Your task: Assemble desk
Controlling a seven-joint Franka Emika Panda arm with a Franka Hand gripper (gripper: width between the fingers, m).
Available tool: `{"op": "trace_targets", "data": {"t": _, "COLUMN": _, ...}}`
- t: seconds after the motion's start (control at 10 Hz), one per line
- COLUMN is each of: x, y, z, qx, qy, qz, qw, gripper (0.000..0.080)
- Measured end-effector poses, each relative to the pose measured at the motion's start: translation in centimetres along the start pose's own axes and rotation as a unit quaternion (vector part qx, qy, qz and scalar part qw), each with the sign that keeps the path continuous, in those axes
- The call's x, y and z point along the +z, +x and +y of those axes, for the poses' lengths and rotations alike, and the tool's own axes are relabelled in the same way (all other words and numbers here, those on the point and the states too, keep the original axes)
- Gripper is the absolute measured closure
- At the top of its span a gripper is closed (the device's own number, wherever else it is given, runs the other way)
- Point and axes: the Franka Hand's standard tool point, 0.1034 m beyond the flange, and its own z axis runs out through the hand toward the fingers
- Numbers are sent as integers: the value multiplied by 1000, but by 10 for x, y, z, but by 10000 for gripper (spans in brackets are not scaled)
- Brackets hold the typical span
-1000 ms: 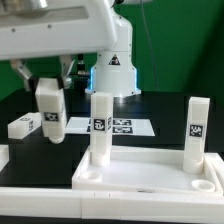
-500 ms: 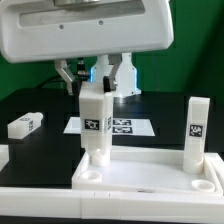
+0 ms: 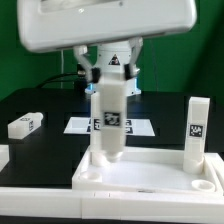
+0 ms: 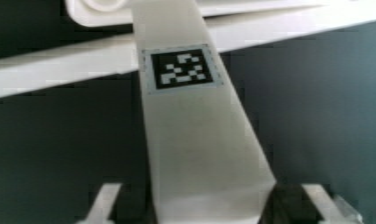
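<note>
The end effector (image 3: 110,80) is closed on the upper part of a white held leg (image 3: 109,130). In the wrist view its two fingers (image 4: 110,205) sit tight against either side of that leg, whose black-and-white tag faces the camera.

In the exterior view the held leg hangs nearly upright, slightly tilted, with its lower end in the air, in front of another leg that stands at the 10 o'clock corner of the desk slab (image 3: 150,166).

The desk slab lies at 6 o'clock on the black tabletop (image 3: 50,145). A third leg (image 3: 196,130) stands upright at the slab's 2 o'clock corner, well apart from the held one. A loose leg (image 3: 25,124) lies flat on the tabletop at 9 o'clock. The marker board (image 3: 140,127) lies behind the held leg, toward 12 o'clock.
</note>
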Motion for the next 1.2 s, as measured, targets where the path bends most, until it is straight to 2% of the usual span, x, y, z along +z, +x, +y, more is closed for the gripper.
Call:
{"op": "trace_targets", "data": {"t": 0.1, "x": -1, "y": -3, "z": -11, "qx": 1, "qy": 6, "qz": 3, "qw": 1000, "gripper": 509}}
{"op": "trace_targets", "data": {"t": 0.2, "x": 0, "y": -4, "z": -17, "qx": -3, "qy": 7, "qz": 16, "qw": 1000, "gripper": 509}}
{"op": "trace_targets", "data": {"t": 0.5, "x": 2, "y": -6, "z": -15, "qx": -3, "qy": 6, "qz": 12, "qw": 1000, "gripper": 509}}
{"op": "trace_targets", "data": {"t": 0.7, "x": 3, "y": -10, "z": -20, "qx": -5, "qy": 5, "qz": 30, "qw": 1000, "gripper": 509}}
{"op": "trace_targets", "data": {"t": 0.8, "x": 5, "y": -21, "z": -33, "qx": -3, "qy": 7, "qz": 35, "qw": 999, "gripper": 509}}
{"op": "trace_targets", "data": {"t": 0.9, "x": 8, "y": -31, "z": -54, "qx": 1, "qy": 10, "qz": 35, "qw": 999, "gripper": 509}}
{"op": "trace_targets", "data": {"t": 1.0, "x": 11, "y": -35, "z": -64, "qx": -6, "qy": 11, "qz": 39, "qw": 999, "gripper": 509}}
{"op": "trace_targets", "data": {"t": 1.2, "x": 14, "y": -35, "z": -63, "qx": -6, "qy": 10, "qz": 39, "qw": 999, "gripper": 509}}
